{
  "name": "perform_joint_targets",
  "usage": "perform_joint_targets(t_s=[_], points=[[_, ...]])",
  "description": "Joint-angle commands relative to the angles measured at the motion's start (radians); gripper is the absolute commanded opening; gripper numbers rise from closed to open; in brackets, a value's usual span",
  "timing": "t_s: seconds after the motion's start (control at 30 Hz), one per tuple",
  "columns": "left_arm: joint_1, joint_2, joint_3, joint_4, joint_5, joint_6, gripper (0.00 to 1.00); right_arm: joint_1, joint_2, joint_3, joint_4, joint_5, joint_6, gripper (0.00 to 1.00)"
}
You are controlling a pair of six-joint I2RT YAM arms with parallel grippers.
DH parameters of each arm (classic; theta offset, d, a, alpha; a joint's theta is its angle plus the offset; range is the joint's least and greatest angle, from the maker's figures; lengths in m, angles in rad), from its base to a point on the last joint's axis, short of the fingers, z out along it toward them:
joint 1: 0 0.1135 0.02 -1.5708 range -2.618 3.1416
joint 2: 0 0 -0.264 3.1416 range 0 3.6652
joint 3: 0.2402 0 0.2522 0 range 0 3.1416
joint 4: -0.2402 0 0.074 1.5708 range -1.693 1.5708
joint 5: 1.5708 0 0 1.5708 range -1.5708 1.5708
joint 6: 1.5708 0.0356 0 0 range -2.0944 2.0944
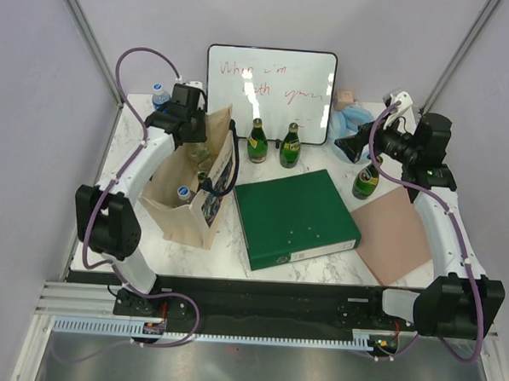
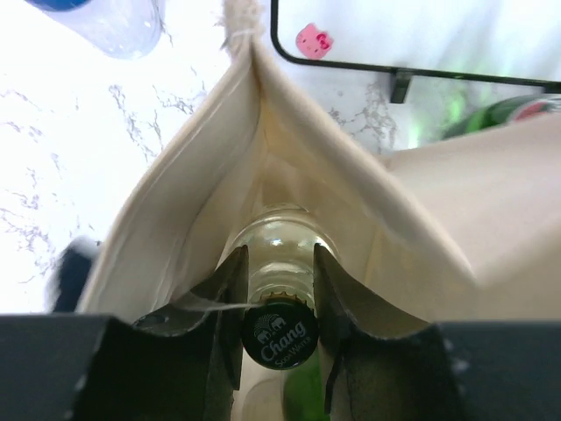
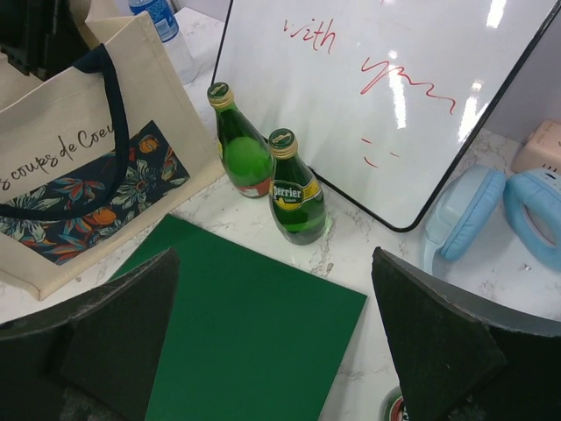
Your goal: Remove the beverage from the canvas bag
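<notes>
Top view, surface: a white marble-patterned table (image 1: 336, 267) stands between plain pale lilac walls (image 1: 37, 102).
Top view, bag: the tall beige canvas bag with dark strap handles (image 1: 172, 207) stands upright on the table's left, its mouth open. The left gripper (image 1: 192, 129) reaches into its far end, fingers hidden there.
Top view, surroundings: a flat green ring binder (image 1: 294, 216) lies just beside the bag. Two green glass bottles (image 1: 257, 141) stand behind it, before a black-framed whiteboard with red writing (image 1: 271, 85). A third green bottle (image 1: 366, 181) stands near the right gripper (image 1: 349, 148), next to a pinkish-brown flat sheet (image 1: 397, 236).
Left wrist, tool: the left gripper is clenched on the neck of a clear glass bottle with a black "Chang" cap (image 2: 279, 232), deep between the bag's walls. Whether its base is off the bag's floor cannot be told.
Right wrist, tool: the right gripper's fingers are spread wide with nothing between them, above the binder. The bag's flower-printed side is well apart at the left.
</notes>
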Motion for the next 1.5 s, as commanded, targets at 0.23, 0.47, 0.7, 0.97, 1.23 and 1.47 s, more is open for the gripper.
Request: perform_joint_targets(t_s=[0.23,0.47,0.7,0.97,1.23,1.47], points=[[0.002,-0.317,-0.025,0.064,0.111,0.05,0.02,0.038,0.015,0.028,0.038,-0.033,0.036,0.98],[0.0,-0.411,-0.006,0.039,0.156,0.035,0.02,0.077,0.012,0.028,0.021,-0.054,0.019,0.98],[0.002,-0.477,0.043,-0.019,0.182,0.02,0.02,0.084,0.007,0.023,0.015,-0.054,0.019,0.98],[0.002,-0.524,0.133,-0.048,0.18,0.004,0.02,0.093,0.001,0.017,0.013,-0.054,0.022,0.98],[0.002,-0.511,0.255,-0.077,0.159,0.026,0.02,0.097,-0.02,-0.003,0.013,-0.053,0.022,0.98],[0.003,-0.474,0.373,-0.082,0.11,0.067,0.02,0.097,-0.034,-0.018,0.012,-0.051,0.022,0.98]])
